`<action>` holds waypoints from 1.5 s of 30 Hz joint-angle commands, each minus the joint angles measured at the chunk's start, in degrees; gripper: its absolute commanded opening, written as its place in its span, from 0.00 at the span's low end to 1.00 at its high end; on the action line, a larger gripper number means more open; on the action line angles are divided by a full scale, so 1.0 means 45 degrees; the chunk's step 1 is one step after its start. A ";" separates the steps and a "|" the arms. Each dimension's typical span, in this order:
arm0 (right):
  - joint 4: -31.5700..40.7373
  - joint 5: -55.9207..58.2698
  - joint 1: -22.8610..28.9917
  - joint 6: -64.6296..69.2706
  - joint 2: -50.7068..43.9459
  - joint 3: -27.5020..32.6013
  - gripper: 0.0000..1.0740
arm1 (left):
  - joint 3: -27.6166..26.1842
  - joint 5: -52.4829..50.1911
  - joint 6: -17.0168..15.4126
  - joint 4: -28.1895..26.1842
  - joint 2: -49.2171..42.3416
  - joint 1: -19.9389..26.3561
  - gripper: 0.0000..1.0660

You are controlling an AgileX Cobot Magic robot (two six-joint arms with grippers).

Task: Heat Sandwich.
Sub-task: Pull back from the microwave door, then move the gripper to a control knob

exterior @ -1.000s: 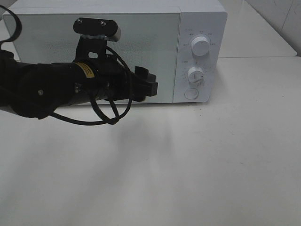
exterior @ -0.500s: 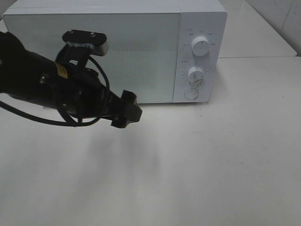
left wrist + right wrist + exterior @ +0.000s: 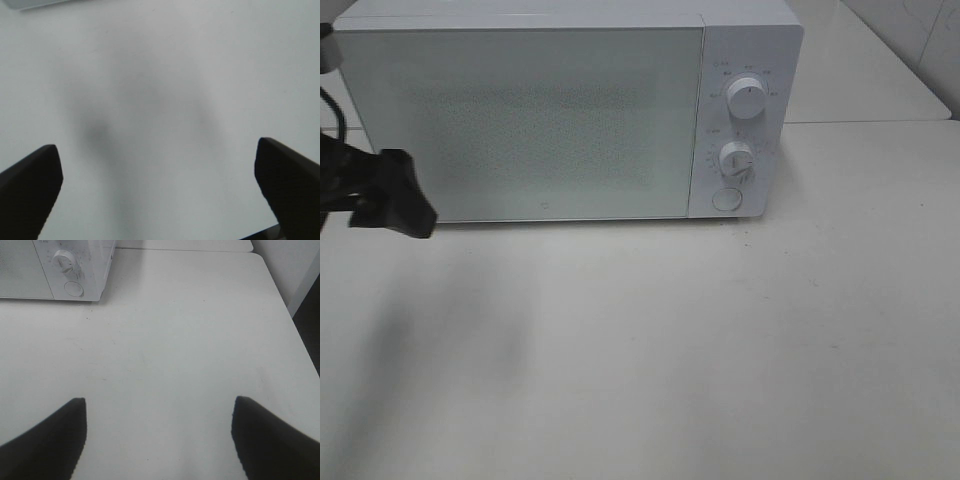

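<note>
Exterior high is showing the microwave shut and no sandwich anywhere (probably sitting inside), left gripper and right gripper are both hanging spread and empty, so I'm guessing the right one's needing to square up on the lower knob before twisting.

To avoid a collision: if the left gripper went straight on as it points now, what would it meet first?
Probably the white table; the left gripper, open, faces only that surface. The microwave edge lies off its line, though depth is unclear.
</note>
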 commanded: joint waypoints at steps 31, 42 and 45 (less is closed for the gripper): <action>0.0051 -0.0127 -0.0038 -0.0102 -0.0357 0.0013 0.71 | 0.3514 0.5246 -0.0038 0.1706 -0.9218 0.3616 0.95; 0.0051 -0.0127 -0.0038 -0.0102 -0.0357 0.0013 0.71 | 0.4838 0.4138 -0.0089 0.1642 -1.3344 0.3616 0.95; 0.0051 -0.0127 -0.0038 -0.0102 -0.0357 0.0013 0.71 | 0.4813 0.4138 -0.0089 0.1706 -1.4782 0.3616 0.95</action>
